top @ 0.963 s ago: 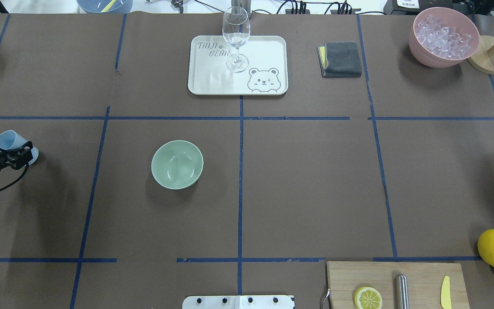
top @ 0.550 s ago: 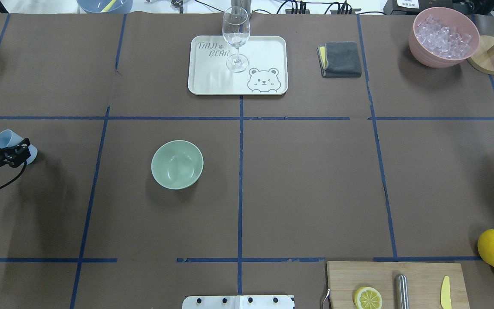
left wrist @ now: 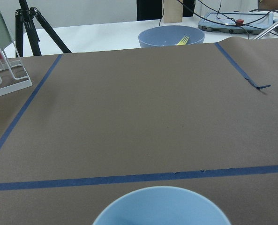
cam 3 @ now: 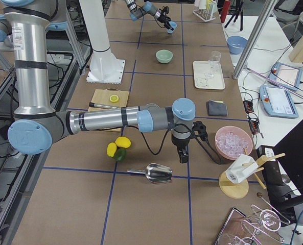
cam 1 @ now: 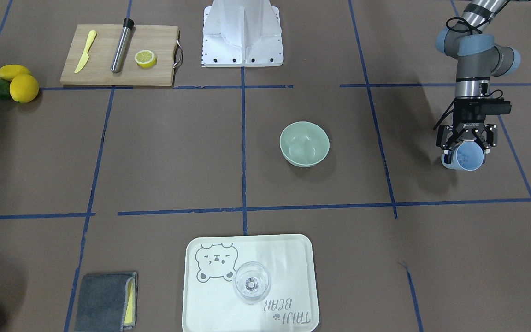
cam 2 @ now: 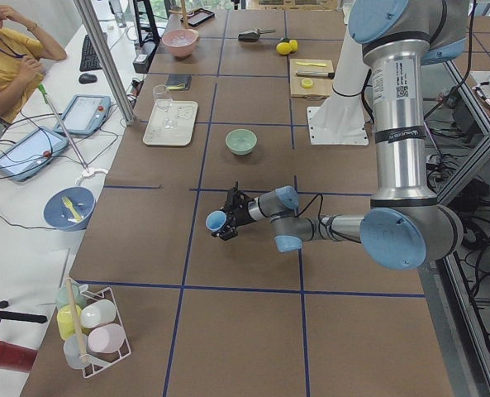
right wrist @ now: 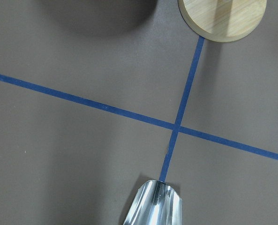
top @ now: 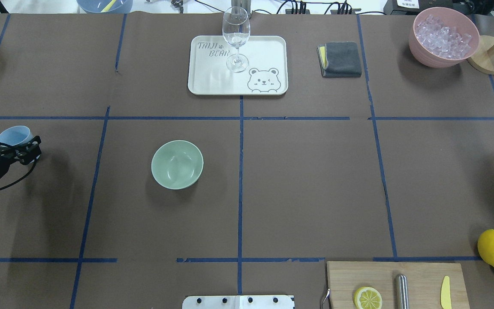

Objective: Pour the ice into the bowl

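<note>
The left gripper [cam 1: 467, 148], open around the light blue cup [cam 1: 467, 158], sits well apart from the bowl [cam 1: 293, 154], which lies to its right, toward the table's centre.

Bowl [top: 177, 165] sits near mid tabletop [top: 307, 180]; left hand [cam 1: 467, 150], open around cup [cam 1: 467, 159], well to its left; tray [top: 212, 81] carrying glass [top: 236, 34] behind.

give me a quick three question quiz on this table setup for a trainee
1. True or false: the left pincer grips the light blue cup.
2. What stands on the tray? A) wine glass B) kettle C) plate
3. Fill in: the heaped ice lies in the ___ bowl.
Key: 1 false; 2 A; 3 pink bowl.
</note>
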